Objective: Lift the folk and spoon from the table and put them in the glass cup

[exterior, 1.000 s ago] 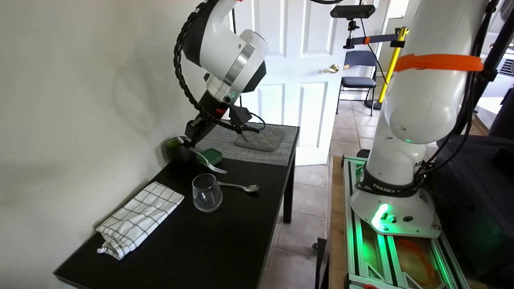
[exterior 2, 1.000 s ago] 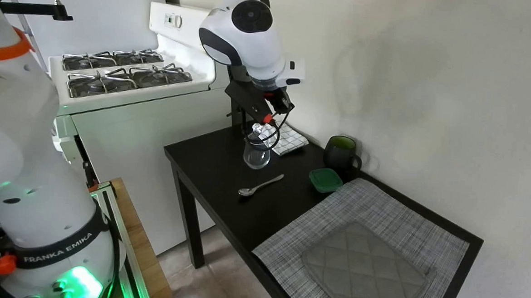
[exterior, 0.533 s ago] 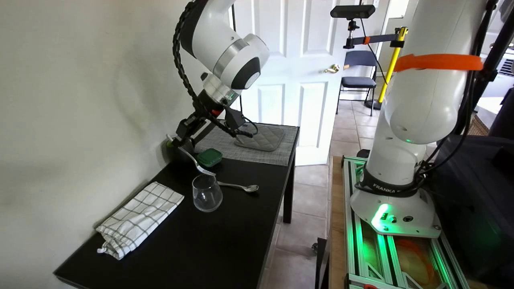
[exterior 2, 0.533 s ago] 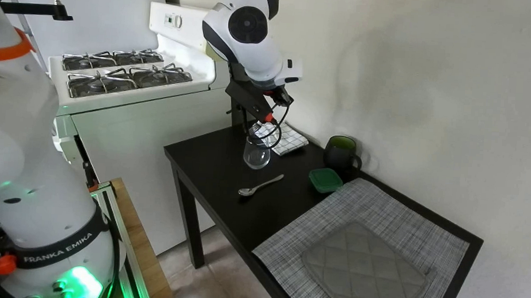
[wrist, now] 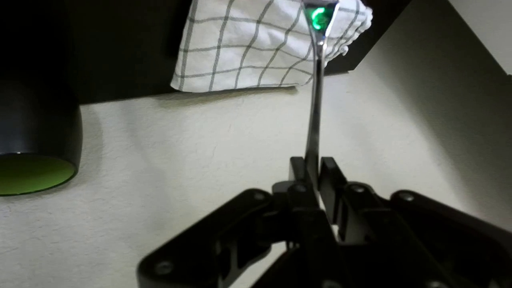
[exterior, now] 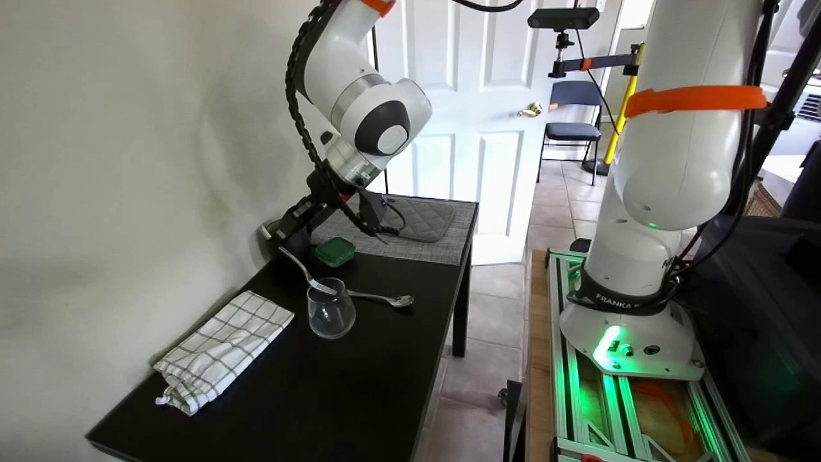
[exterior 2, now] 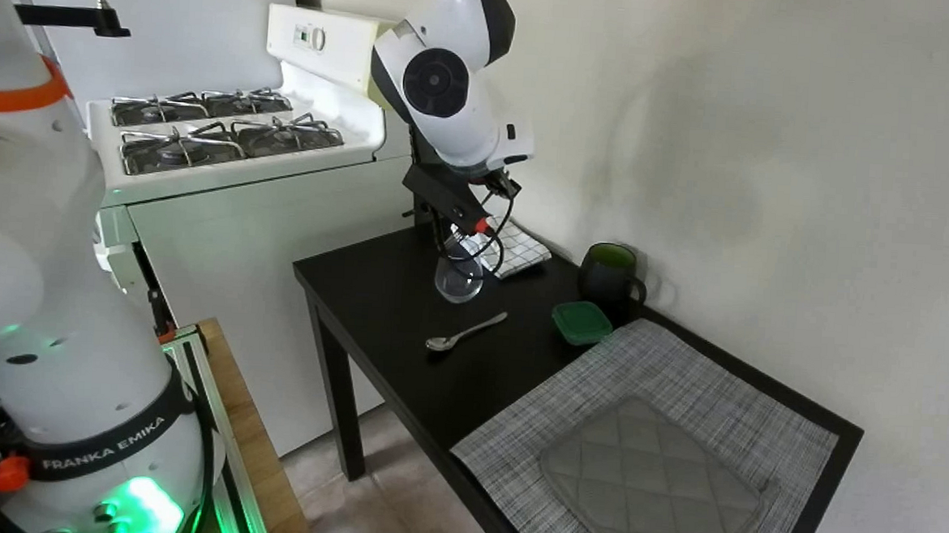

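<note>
In the wrist view my pincer is drawn nearly together, pinching the fork by its handle and nothing else. In an exterior view, left of centre, the tines overlap the upper part of the glass cup; whether they are inside, above or behind its mouth, I cannot determine.

Step in hand, as judged: inserting the fork. Advised: centre the tines over the mouth, steepen the fork, lower slowly, and release only when the glass cup supports it. Risks: a sideways push on the rim may topple it; the slim handle may pivot in my grip.

The spoon lies on the tabletop in both exterior views, uncollected.

Surface: black; checked cloth lower left in an exterior view; dark mug, green container and grey mat right of centre in an exterior view.

Room: pale wall, white door, gas stove.
</note>
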You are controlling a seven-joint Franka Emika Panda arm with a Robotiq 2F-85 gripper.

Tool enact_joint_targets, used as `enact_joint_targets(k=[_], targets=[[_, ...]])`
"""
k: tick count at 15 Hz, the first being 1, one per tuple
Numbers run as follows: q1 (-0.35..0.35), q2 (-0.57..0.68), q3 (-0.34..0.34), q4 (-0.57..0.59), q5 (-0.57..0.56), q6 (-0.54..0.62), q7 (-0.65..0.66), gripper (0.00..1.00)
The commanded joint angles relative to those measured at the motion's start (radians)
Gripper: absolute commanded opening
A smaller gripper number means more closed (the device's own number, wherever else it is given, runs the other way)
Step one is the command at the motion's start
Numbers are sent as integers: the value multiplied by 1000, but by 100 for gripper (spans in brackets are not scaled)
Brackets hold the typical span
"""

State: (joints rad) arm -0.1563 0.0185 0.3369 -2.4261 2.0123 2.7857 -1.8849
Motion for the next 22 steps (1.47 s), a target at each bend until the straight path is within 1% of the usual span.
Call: enact_joint_targets(k=[1, 7, 18, 19, 21, 22], targets=[[-3, 37, -5, 17, 109, -42, -138, 3], [-7, 71, -20, 18, 209, -63, -303, 3], [1, 107, -36, 5, 316, -46, -465, 3], [1, 108, -36, 4, 321, -48, -474, 7], [2, 112, -34, 2, 327, -47, -484, 38], [2, 113, -33, 1, 327, -48, -487, 46]])
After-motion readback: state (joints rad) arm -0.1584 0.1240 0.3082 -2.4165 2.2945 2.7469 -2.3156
